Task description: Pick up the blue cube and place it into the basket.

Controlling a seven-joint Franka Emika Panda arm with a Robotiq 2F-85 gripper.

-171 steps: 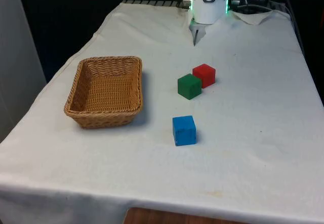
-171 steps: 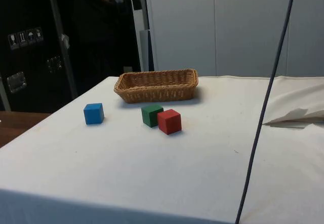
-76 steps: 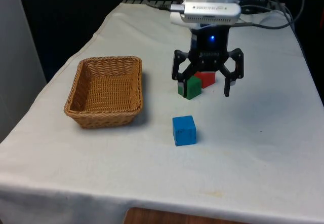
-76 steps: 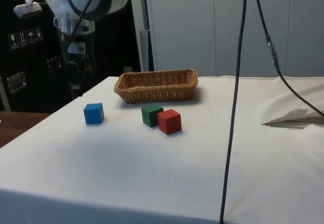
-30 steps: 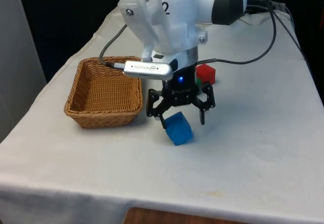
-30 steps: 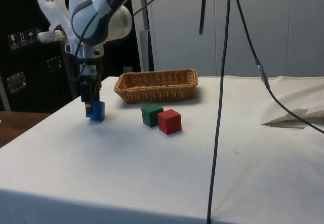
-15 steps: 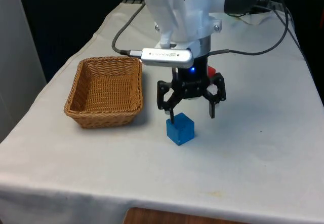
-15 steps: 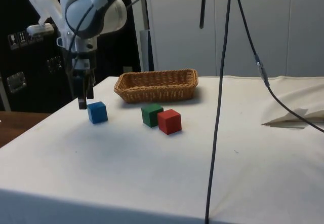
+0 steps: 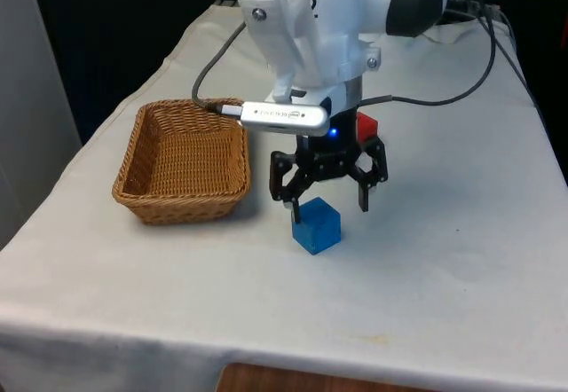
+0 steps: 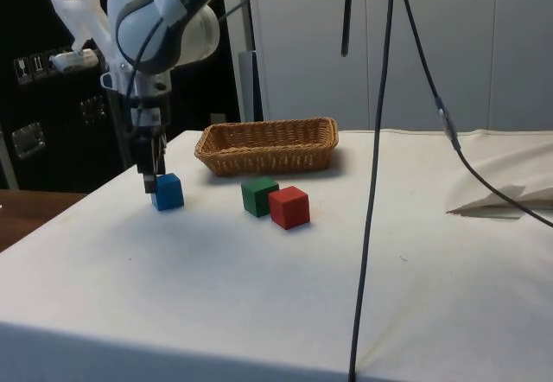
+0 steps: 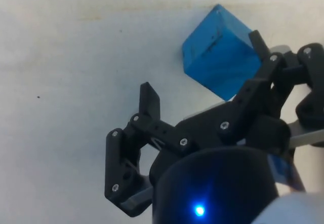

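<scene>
Covering the table [image 9: 461,259], white cloth; grey wall [image 10: 415,45] behind.

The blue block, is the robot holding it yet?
No, nothing is held. The end effector is open, and the blue block sits on the table, off to one side of the fingers rather than between them.

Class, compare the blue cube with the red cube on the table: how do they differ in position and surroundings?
The blue cube stands alone nearer the table's edge; the red cube sits right beside a green cube. The open tool hangs just over the blue cube, one finger at its side; nothing hovers over the red cube. Both are similar-sized blocks resting on the white cloth, outside the basket.
</scene>
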